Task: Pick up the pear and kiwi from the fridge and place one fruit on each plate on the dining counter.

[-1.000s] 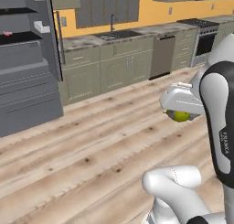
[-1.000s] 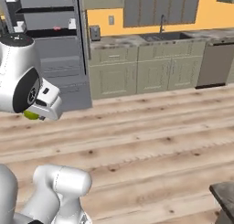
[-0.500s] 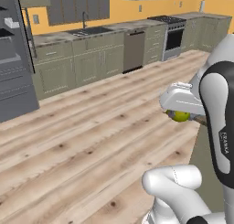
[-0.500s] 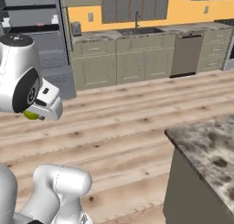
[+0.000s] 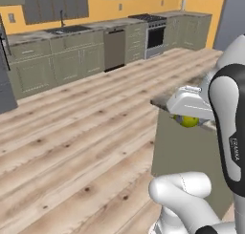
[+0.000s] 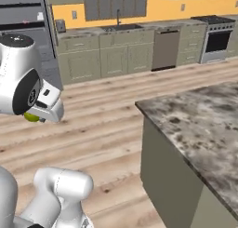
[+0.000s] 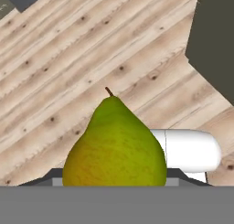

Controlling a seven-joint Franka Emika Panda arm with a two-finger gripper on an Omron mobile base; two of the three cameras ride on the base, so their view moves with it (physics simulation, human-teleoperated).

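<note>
One pear (image 7: 114, 145) is held in the closed gripper (image 5: 187, 117), carried low at the robot's front above the wooden floor (image 5: 72, 147); the carrying step to the dining counter (image 6: 200, 124) is judged to be in hand. One bare corner of that counter is seen just ahead, so next a plate must be found and the pear lowered onto it.

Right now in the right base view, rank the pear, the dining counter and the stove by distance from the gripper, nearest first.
1. pear, held in the gripper, at left.
2. dining counter, to the right.
3. stove, far right against the back wall.
</note>
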